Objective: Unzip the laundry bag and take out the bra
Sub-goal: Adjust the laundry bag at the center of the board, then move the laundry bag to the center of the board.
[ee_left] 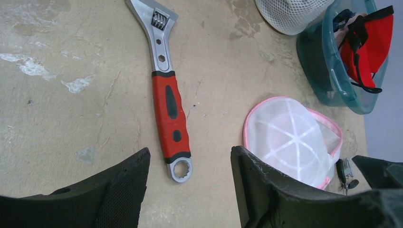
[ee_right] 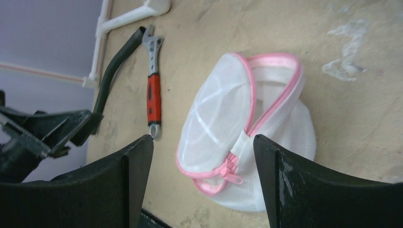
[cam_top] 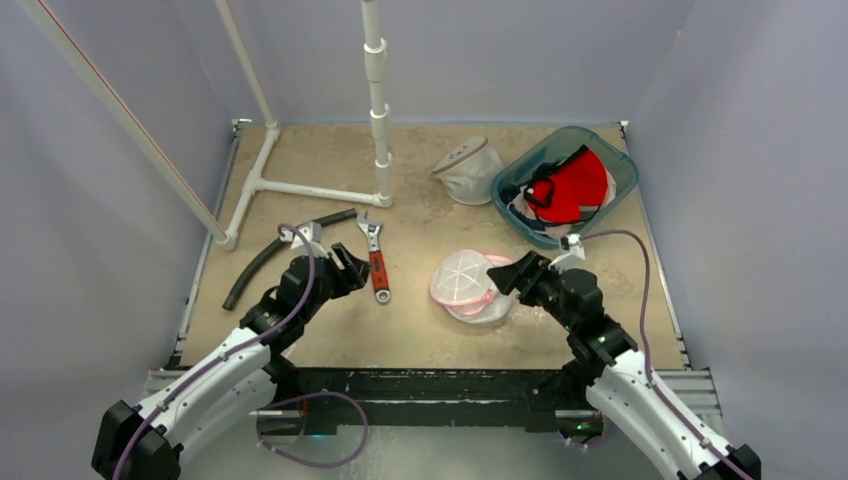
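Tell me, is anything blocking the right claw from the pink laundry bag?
Nothing visible. The open right claw sits right beside the laundry bag, with no object between them. The wrench lies on the bag's far side.

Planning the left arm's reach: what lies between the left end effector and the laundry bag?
Only the red-handled wrench, seen in the top external view.

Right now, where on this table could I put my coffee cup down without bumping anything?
Bare tabletop lies between the wrench and the pink-trimmed laundry bag, and in the middle, to the right of the white pipe stand. The far right is crowded: second mesh bag, teal bin.
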Tool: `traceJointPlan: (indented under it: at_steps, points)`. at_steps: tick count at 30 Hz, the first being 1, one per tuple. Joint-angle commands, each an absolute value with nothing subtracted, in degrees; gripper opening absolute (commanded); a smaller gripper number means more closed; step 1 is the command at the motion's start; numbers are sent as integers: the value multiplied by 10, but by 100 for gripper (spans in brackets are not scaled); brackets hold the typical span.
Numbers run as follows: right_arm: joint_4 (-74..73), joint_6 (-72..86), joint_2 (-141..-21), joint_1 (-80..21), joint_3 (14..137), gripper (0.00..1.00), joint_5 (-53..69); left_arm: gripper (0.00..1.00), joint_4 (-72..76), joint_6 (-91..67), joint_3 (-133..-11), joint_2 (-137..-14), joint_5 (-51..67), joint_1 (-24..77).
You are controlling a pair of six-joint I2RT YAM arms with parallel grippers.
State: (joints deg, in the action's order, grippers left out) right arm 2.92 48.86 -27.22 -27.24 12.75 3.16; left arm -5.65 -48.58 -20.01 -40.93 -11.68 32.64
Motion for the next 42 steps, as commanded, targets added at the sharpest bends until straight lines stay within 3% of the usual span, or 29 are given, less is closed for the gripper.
traceJointPlan:
  at_steps: [1, 7, 14, 23, 30, 36, 42]
  points:
    - [-86, 474, -331, -274, 250, 79, -72, 62, -21, -477, -203, -413, -104, 326]
    - [-28, 410, -465, -319, 362, 64, -33, 61, 57, -481, -199, -474, -50, 326]
    - [62, 469, -621, -365, 308, 43, 23, 60, 131, -498, -179, -527, 14, 326]
    - [26, 548, -590, -366, 198, 52, -50, 60, 145, -501, -156, -522, 29, 326]
    - [136, 571, -613, -366, 121, 57, -31, 60, 117, -501, -161, -484, 24, 326]
    - [373, 579, -721, -367, 80, 58, 38, 59, 47, -498, -172, -402, 1, 326]
    - [488, 545, -911, -367, 190, 58, 53, 59, -47, -489, -190, -334, -65, 326]
